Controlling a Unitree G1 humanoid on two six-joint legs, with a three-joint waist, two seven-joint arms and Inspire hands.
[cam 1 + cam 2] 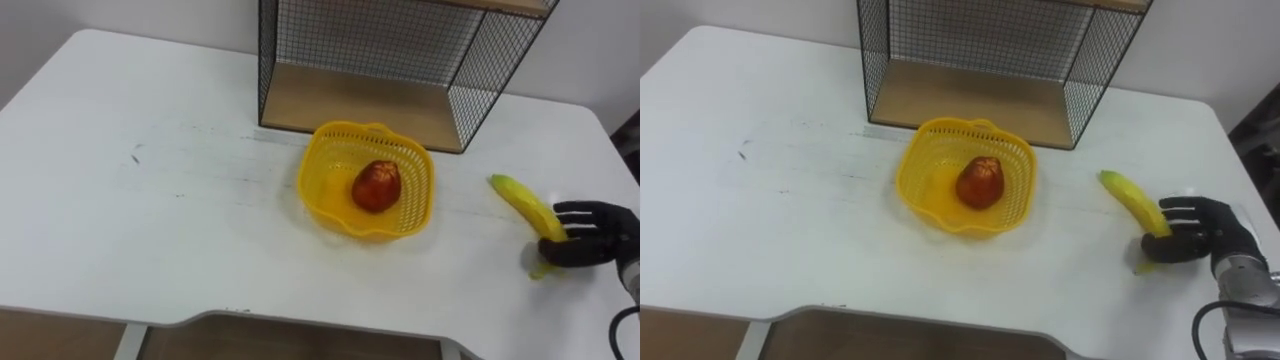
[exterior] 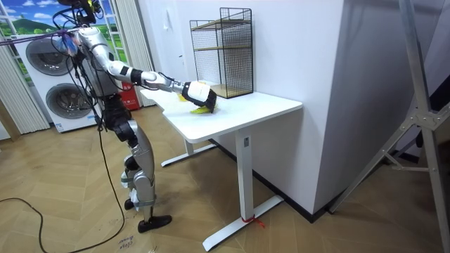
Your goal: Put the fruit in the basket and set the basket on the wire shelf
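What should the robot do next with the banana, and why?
Probably lift the banana and carry it left over the yellow basket. The right robot hand is closing round its lower end on the table, and the basket holds just the red fruit.

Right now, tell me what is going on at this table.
The robot stands at the white table with its right hand closing round the near end of a banana, to the right of the yellow basket. A red fruit already lies in the basket, which stands on the table before the wire shelf, not yet on it.
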